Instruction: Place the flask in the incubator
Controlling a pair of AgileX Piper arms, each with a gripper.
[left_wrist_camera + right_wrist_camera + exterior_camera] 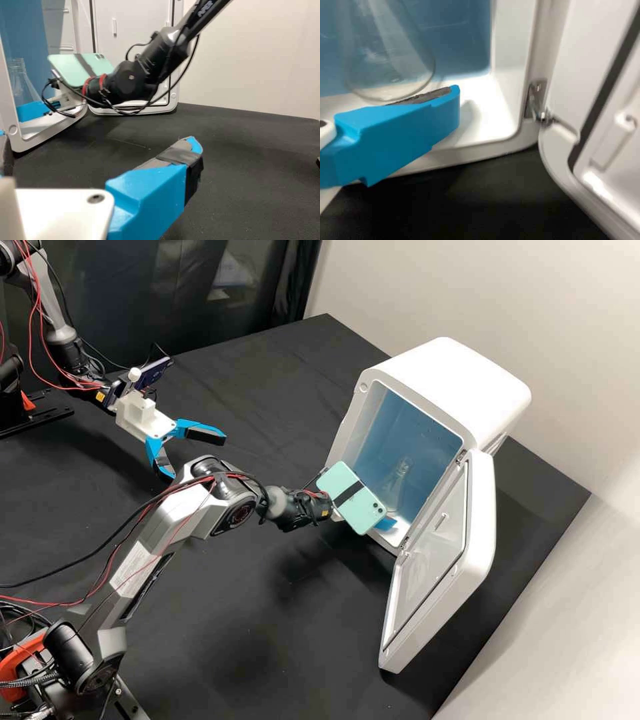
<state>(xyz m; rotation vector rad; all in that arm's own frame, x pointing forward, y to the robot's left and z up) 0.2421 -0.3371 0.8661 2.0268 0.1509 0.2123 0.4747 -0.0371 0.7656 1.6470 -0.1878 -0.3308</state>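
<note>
glass flask (385, 55) upright inside white incubator (460, 387), just beyond right claw (387, 523)

We see our blue finger (167, 172) low over the black bench (260, 150). Beyond it the other arm (150, 62), a mint phone (80, 67) on its wrist, stretches to the open incubator (30, 132), where the flask (20, 87) stands upright.

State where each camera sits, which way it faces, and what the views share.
High view: fixed above the bench, looking down; shows both arms, left gripper and open incubator.
Left wrist view: on the left arm, facing the right arm and incubator; own gripper shows.
Right wrist view: at the incubator's mouth, facing the flask; right gripper shows.
Shared: every view sees the flask.
</note>
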